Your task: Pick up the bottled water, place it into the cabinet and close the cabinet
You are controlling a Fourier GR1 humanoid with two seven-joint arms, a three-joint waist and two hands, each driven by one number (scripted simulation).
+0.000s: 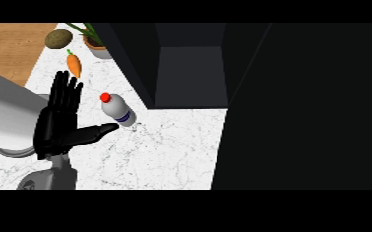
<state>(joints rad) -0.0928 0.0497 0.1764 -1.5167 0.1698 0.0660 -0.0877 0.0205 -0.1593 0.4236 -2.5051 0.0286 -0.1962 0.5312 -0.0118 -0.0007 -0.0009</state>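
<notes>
HAND: left hand (56, 123) at frame left, fingers straight, thumb out, holding nothing | OBJECT: bottled water (117, 110) upright on tabletop (167, 147), thumb tip beside its base | RISK: thumb contact may tip bottle before grasp

White marbled worktop (174, 147) with grey veining. Wood surface (18, 49) at upper left, beyond the worktop's edge. Grey curved edge (15, 108) at far left. Dark, flat lighting on the right side.

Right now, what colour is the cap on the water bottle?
Red. The cap tops the clear water bottle with its dark blue label, seen in the head view.
</notes>
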